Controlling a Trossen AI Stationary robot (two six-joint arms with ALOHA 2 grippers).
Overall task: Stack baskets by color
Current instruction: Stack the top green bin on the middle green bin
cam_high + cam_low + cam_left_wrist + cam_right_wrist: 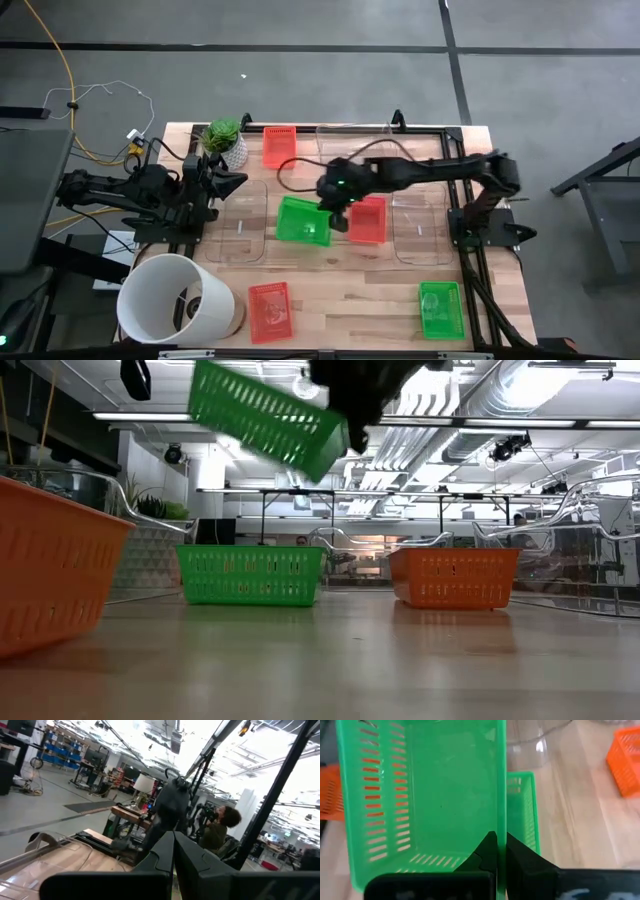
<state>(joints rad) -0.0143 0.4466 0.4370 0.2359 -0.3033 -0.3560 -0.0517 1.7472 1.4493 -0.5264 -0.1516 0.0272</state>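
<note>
My right pincer (333, 205) is pinching the rim wall of a green basket (302, 220) and holds it tilted in the air above the middle of the worktop (330, 305). A second green basket (441, 309) sits on the worktop's near right corner, well apart; the stack's base looks to be another green one, just below the held basket. Red baskets (367, 219) lie at the far edge (279, 145), at the near edge (270, 310) and just beside my pincer, among clear baskets (422, 228).

To do this step well, I should level the carried basket, line its long sides up with the one below, and lower it straight until it nests before letting go.

My left pincer (174, 851), pressed together and empty, waits at the worktop's left edge by the potted plant (224, 140) and white bucket (175, 298).

Only the low view shows how high and how steeply the basket hangs; only my right wrist view shows the thin wall caught between my fingers (485, 851).
</note>
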